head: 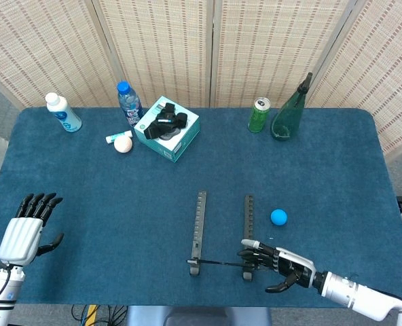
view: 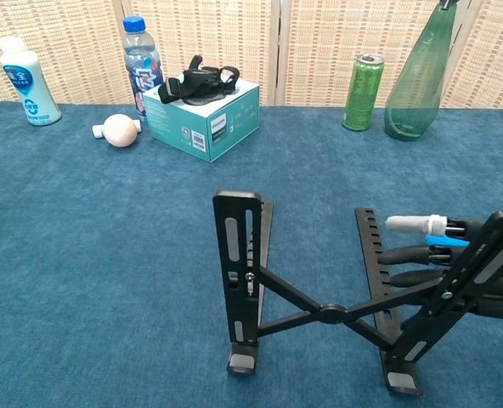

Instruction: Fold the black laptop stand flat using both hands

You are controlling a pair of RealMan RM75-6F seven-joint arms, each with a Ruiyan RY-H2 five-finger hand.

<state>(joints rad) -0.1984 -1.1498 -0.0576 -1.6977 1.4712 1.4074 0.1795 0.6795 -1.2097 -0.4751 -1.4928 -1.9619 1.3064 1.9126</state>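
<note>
One hand at the black laptop stand [view: 319, 293], fold not yet begun.
Stand is upright and fully spread on the blue worktop [head: 119, 197]: both uprights raised, crossed braces open, notched rails flat on the cloth. Right hand [head: 276, 261] is low at the stand's right upright, fingers [view: 413, 225] extended and apart, reaching in beside the rail; contact with the upright looks likely but I cannot tell if anything is gripped. Blue ball [head: 278, 216] sits just beyond that hand. Left hand [head: 26, 231] hovers well apart, far off the stand's other side, fingers spread, holding nothing. Judgement: approach stage only. Left to do: bring the left hand to its upright, lower both uprights, close the braces flat.
</note>
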